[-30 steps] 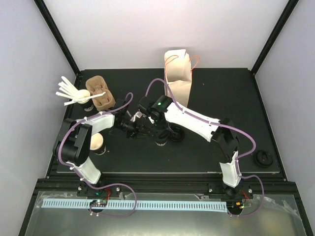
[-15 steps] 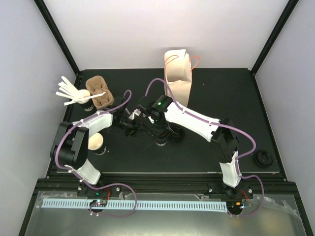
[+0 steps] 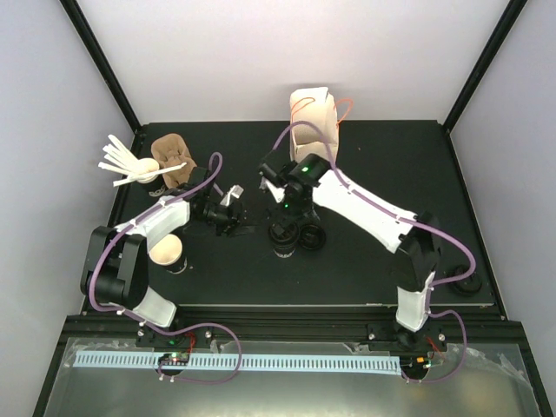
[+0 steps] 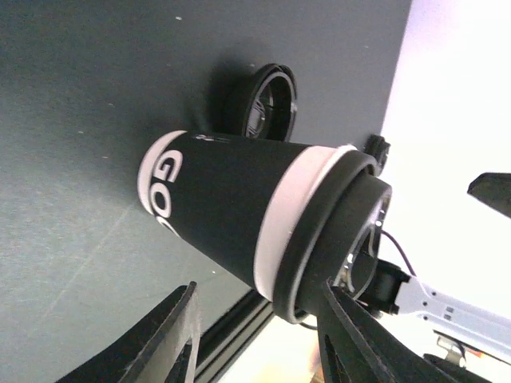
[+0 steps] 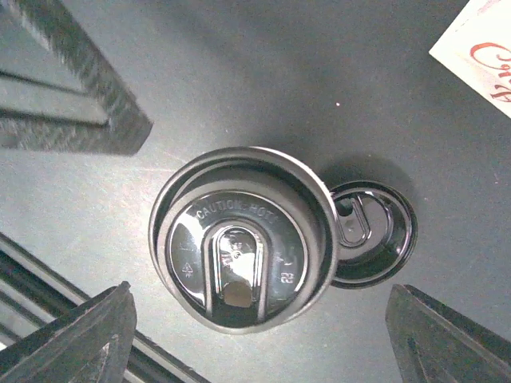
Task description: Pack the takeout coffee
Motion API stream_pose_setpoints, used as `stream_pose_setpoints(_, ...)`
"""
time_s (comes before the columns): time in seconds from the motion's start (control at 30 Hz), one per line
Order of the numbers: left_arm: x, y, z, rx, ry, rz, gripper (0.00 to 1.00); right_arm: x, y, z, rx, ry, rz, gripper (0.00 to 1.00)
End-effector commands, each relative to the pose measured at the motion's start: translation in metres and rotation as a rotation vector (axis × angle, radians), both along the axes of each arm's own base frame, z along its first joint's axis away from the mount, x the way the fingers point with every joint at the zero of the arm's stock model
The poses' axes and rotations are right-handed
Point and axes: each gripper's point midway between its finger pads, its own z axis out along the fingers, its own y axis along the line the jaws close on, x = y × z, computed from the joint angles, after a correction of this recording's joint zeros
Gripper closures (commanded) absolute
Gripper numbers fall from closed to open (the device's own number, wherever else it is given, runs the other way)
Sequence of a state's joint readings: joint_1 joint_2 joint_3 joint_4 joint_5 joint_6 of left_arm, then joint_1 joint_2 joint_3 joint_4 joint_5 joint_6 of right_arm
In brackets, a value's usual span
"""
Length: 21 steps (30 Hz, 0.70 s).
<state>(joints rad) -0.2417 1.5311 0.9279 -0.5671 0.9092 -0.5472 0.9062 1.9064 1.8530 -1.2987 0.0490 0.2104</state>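
So on the black table [image 3: 391, 191], the paper bag [image 3: 314, 130] stands well past both sets of fingers. The right gripper [image 5: 259, 294] is spread wide with nothing in it, hanging straight above the upright, lidded takeout coffee [image 5: 239, 259]. The left gripper [image 4: 257, 299] is partly open and empty too, with the coffee just ahead of its fingertips. A loose lid [image 5: 371, 231] lies just beside it.

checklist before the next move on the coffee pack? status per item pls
1. Capped: ok, lid sits on centre cup; fully snapped, cannot tell.
2. Approach: ok, right gripper open above that cup.
3. Other arm: ok, left gripper open, holding nothing.
4. Finger room: not ok, loose lid lies close beside the cup.
5. Remaining: not ok, second cup has no lid.
6. Destination: ok, paper bag upright; mouth open, cannot tell.
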Motion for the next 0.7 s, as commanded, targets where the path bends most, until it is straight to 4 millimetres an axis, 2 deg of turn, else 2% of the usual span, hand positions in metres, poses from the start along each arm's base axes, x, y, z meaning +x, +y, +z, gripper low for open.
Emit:
stream_pose_setpoints(0.0, 0.004, -0.011, 0.034, -0.118, -0.088, -0.056, 0.56, 0.009, -0.002, 0.031, 0.227, 0.047, -0.070, 0.13)
stream_pose_setpoints(0.17, -0.001, -0.016, 0.039, -0.189, -0.088, -0.078, 0.61, 0.013, -0.014, 0.035, 0.478, 0.181, -0.171, 0.21)
stream_pose_setpoints(0.23, -0.003, -0.018, 0.039, -0.207, -0.080, -0.087, 0.62, 0.015, -0.020, 0.029, 0.538, 0.211, -0.201, 0.24)
stream_pose_setpoints(0.4, -0.006, -0.022, 0.049, -0.240, -0.101, -0.115, 0.61, 0.014, -0.030, 0.005, 0.581, 0.267, -0.245, 0.27)
stream_pose_setpoints(0.5, -0.010, -0.022, 0.041, -0.214, -0.071, -0.114, 0.58, 0.015, -0.028, -0.003, 0.603, 0.277, -0.251, 0.27)
stream_pose_setpoints(0.67, -0.012, -0.026, 0.031, -0.182, -0.039, -0.140, 0.62, 0.020, -0.024, -0.016, 0.607, 0.286, -0.252, 0.28)
